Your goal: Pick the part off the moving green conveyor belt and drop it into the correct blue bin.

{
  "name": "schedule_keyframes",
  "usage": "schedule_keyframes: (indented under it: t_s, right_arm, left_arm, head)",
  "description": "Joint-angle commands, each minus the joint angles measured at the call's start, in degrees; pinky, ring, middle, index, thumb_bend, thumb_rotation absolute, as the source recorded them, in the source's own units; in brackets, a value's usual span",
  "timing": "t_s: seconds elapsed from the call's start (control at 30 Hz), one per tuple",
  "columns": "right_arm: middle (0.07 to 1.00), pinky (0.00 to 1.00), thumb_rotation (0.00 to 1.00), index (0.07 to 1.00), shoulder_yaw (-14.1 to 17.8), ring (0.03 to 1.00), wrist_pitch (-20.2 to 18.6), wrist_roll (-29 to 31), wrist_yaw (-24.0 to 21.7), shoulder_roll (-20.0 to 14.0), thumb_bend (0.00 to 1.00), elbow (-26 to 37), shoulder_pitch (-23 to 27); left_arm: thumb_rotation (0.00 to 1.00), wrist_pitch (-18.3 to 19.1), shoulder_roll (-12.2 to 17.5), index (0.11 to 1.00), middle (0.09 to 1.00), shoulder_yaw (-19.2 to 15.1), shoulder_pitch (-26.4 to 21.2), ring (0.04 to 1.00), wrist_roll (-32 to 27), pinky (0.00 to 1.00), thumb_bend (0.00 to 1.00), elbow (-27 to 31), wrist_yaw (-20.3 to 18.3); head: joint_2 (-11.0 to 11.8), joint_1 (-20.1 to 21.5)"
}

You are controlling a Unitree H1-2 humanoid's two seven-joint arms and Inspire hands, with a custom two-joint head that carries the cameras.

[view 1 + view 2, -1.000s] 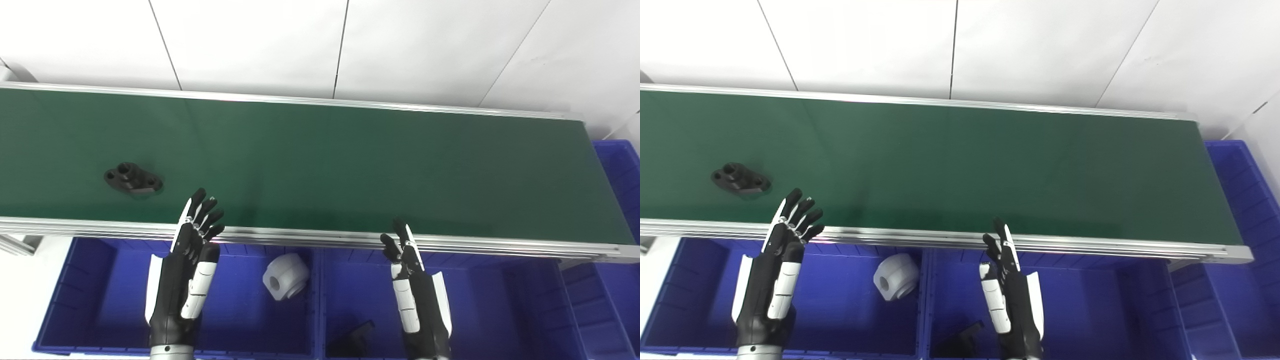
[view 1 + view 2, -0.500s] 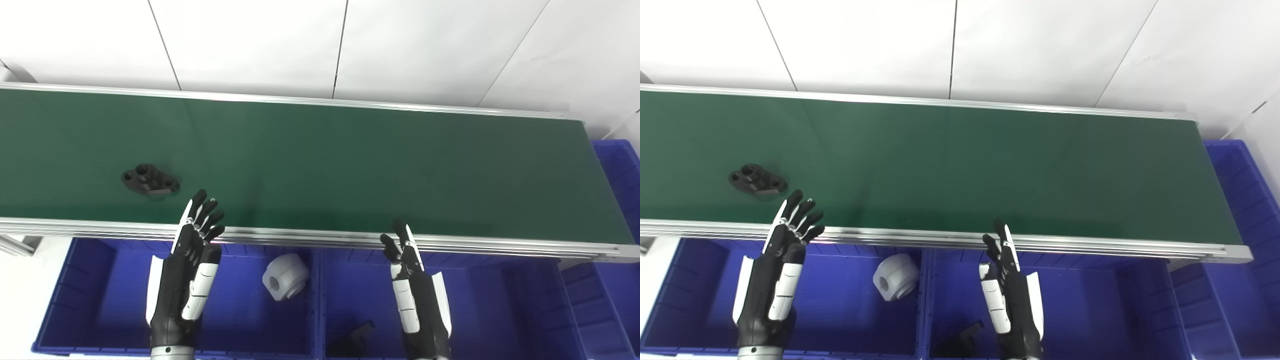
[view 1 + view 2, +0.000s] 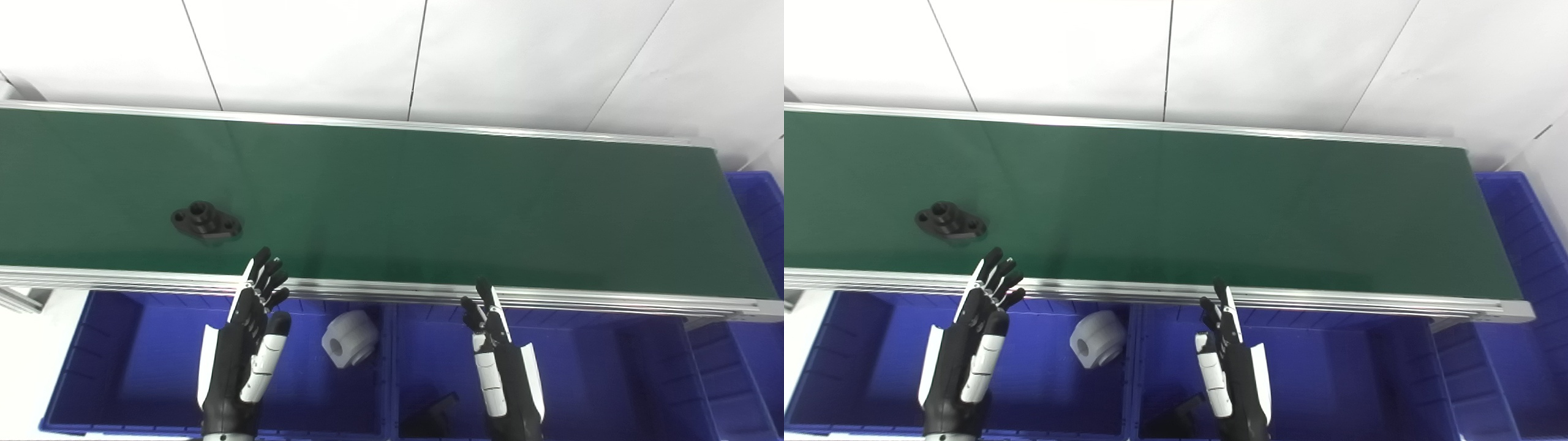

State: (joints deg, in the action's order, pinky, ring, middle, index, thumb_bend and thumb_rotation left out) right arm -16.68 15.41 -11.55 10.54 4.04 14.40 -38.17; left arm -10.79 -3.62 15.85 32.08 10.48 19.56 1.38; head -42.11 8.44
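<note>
Left hand (image 3: 245,349) and right hand (image 3: 499,361): fingers spread, holding nothing, raised over the blue bins (image 3: 110,367). Black part (image 3: 206,222) lies on the belt (image 3: 429,202), near its front edge

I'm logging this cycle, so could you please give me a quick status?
Left hand and right hand open, empty, above the bins. Black part on the belt, untouched. Nothing between.
</note>
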Motion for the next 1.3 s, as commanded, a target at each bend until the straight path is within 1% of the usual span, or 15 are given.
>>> schedule_keyframes:
  t_s: [0.0,0.03,0.13,0.17,0.23,0.33,0.37,0.47,0.63,0.77,0.87,0.9,1.0,1.07,1.27]
  right_arm:
    - [1.0,0.92,1.0,0.996,0.2,0.938,4.2,0.7,-0.3,0.2,0.7,-0.2,0.0]
    - [1.0,0.92,1.0,0.998,0.4,0.942,4.6,0.8,-0.4,0.1,0.69,-0.7,0.1]
    - [1.0,0.93,1.0,1.0,0.6,0.946,5.2,0.9,-0.6,0.0,0.69,-1.4,0.3]
    - [1.0,0.93,1.0,1.0,0.8,0.946,5.4,1.2,-0.7,-0.1,0.69,-1.6,0.4]
    - [1.0,0.93,0.99,1.0,1.1,0.945,5.7,1.6,-0.9,-0.3,0.69,-2.1,0.5]
    - [1.0,0.93,1.0,1.0,1.3,0.948,5.9,1.8,-1.1,-0.5,0.7,-2.4,0.5]
    - [1.0,0.93,1.0,1.0,1.5,0.948,6.1,2.1,-1.2,-0.7,0.7,-2.7,0.6]
    - [1.0,0.94,1.0,1.0,2.1,0.956,7.3,2.5,-1.4,-1.3,0.69,-4.1,0.9]
    - [1.0,0.96,1.0,1.0,2.6,0.966,8.5,2.8,-1.9,-1.4,0.68,-5.6,1.3]
    - [1.0,0.95,1.0,1.0,3.1,0.961,10.0,3.3,-2.1,-1.6,0.68,-8.2,2.1]
    - [1.0,0.95,1.0,1.0,3.4,0.96,10.4,3.5,-2.2,-1.6,0.69,-9.0,2.4]
    - [1.0,0.95,1.0,1.0,3.4,0.959,10.5,3.6,-2.2,-1.6,0.69,-9.6,2.7]
    - [1.0,0.94,0.98,1.0,3.6,0.954,10.9,3.6,-2.2,-1.4,0.68,-10.9,3.3]
    - [1.0,0.93,0.98,1.0,3.6,0.95,10.9,3.4,-2.1,-1.1,0.66,-11.1,3.4]
    - [1.0,0.92,0.98,1.0,3.6,0.94,10.5,2.7,-2.1,-0.6,0.64,-10.7,3.3]
  left_arm:
    - [0.82,-2.6,-1.0,0.927,0.901,0.3,0.5,0.87,0.0,0.82,0.53,0.1,0.9]
    - [0.81,-2.8,-1.0,0.926,0.9,0.3,0.5,0.869,0.1,0.83,0.53,-0.3,0.9]
    - [0.81,-3.3,-1.1,0.922,0.897,0.2,0.4,0.864,0.3,0.82,0.54,-1.0,1.0]
    - [0.81,-3.4,-1.2,0.922,0.896,0.3,0.3,0.863,0.5,0.81,0.54,-1.3,1.0]
    - [0.81,-3.7,-1.4,0.922,0.896,0.4,0.3,0.863,0.7,0.81,0.54,-1.9,1.1]
    - [0.79,-4.2,-1.6,0.915,0.893,0.5,0.2,0.858,0.8,0.8,0.55,-2.3,1.1]
    - [0.79,-4.6,-1.7,0.914,0.893,0.6,0.2,0.857,0.9,0.8,0.55,-2.8,1.2]
    - [0.75,-5.9,-2.2,0.895,0.879,0.7,-0.1,0.839,1.2,0.77,0.57,-4.6,1.5]
    - [0.71,-7.9,-2.5,0.87,0.865,0.6,-0.6,0.83,1.0,0.75,0.58,-7.0,2.0]
    - [0.69,-9.7,-2.7,0.863,0.863,0.6,-1.0,0.824,1.0,0.74,0.57,-9.4,2.2]
    - [0.68,-10.4,-2.9,0.861,0.864,0.4,-1.2,0.824,1.1,0.74,0.55,-10.1,2.4]
    - [0.68,-10.9,-2.9,0.861,0.864,0.3,-1.4,0.824,1.3,0.74,0.55,-11.0,2.6]
    - [0.68,-12.0,-2.8,0.859,0.863,0.0,-2.0,0.818,1.6,0.72,0.54,-12.6,3.0]
    - [0.66,-12.1,-2.8,0.861,0.866,0.0,-2.0,0.822,1.3,0.73,0.51,-12.8,2.9]
    - [0.63,-12.3,-2.5,0.858,0.867,-0.1,-2.0,0.823,0.6,0.72,0.48,-12.5,2.6]
  head:
    - [-0.1,0.0]
    - [0.6,-0.4]
    - [0.8,-0.5]
    - [2.0,-2.3]
    - [2.7,-3.5]
    - [2.7,-3.5]
    - [4.0,-5.1]
    - [5.4,-6.4]
    - [7.0,-6.5]
    - [10.3,-6.1]
    - [10.3,-6.1]
    - [12.7,-5.6]
    - [13.6,-5.1]
    - [14.2,-4.7]
    - [13.6,-3.8]
